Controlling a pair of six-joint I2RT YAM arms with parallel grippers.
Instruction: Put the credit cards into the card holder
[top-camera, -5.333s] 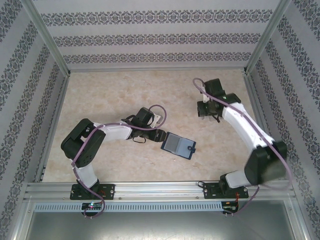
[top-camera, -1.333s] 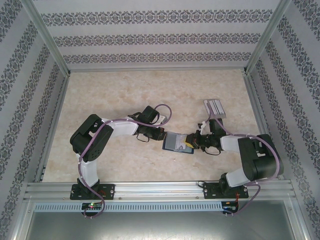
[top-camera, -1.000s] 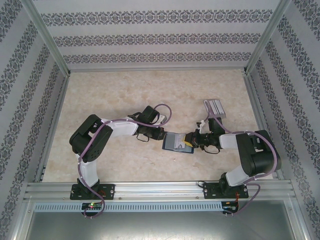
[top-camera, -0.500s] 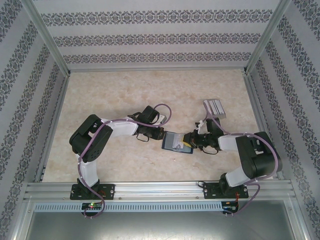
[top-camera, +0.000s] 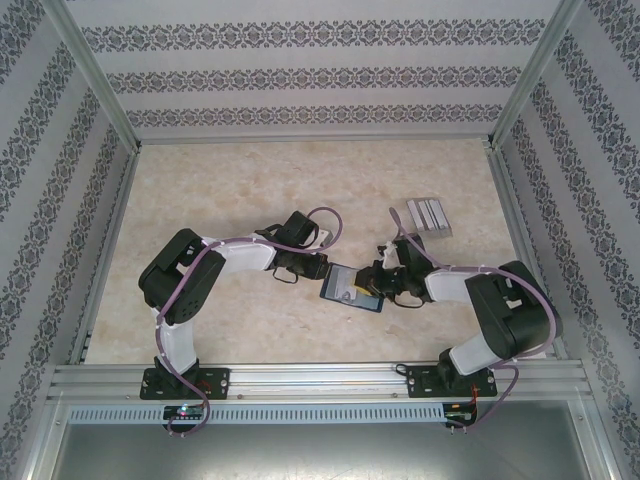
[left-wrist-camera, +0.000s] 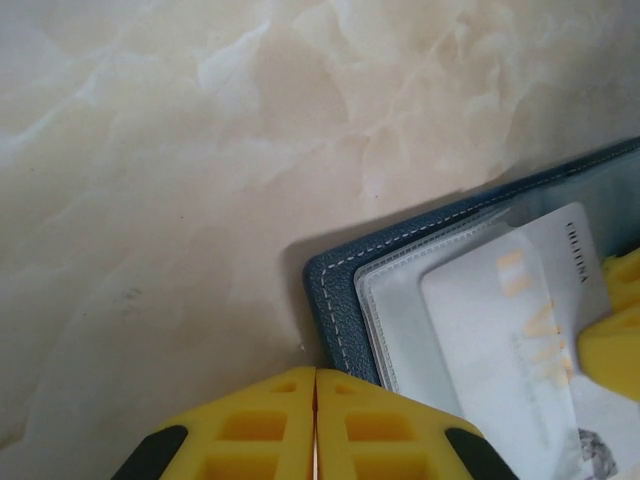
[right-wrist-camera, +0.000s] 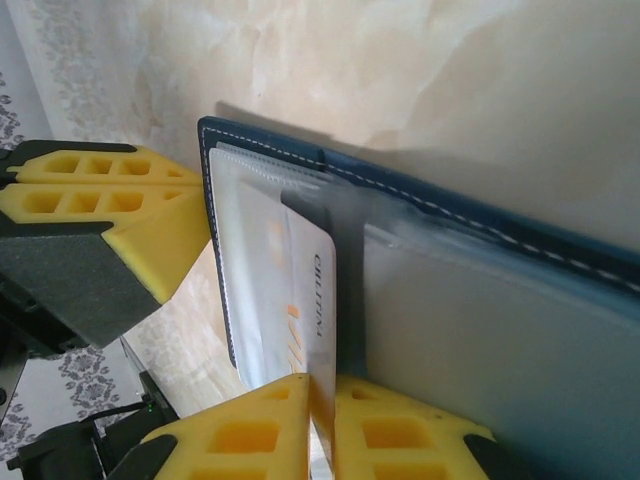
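Note:
The navy card holder (top-camera: 347, 290) lies open on the table between the arms, its clear pockets facing up. My right gripper (top-camera: 375, 283) is shut on a pale credit card (right-wrist-camera: 285, 290) with orange lettering. The card's far end lies in the clear sleeve (left-wrist-camera: 400, 300) on the holder's left half. My left gripper (top-camera: 325, 268) is shut with nothing between its fingers. Its tips (left-wrist-camera: 316, 378) rest at the holder's stitched left edge (left-wrist-camera: 335, 295). The right wrist view shows the left gripper's yellow fingers (right-wrist-camera: 100, 205) against that edge.
A clear plastic slotted rack (top-camera: 428, 216) stands behind the right arm, toward the back right. Aluminium rails and patterned walls bound the marble-look table (top-camera: 250, 190). Open tabletop lies at the back and left.
My right gripper has moved left with the card, sliding it further over the holder. The right arm no longer covers the rack. My left gripper has stayed at the holder's edge.

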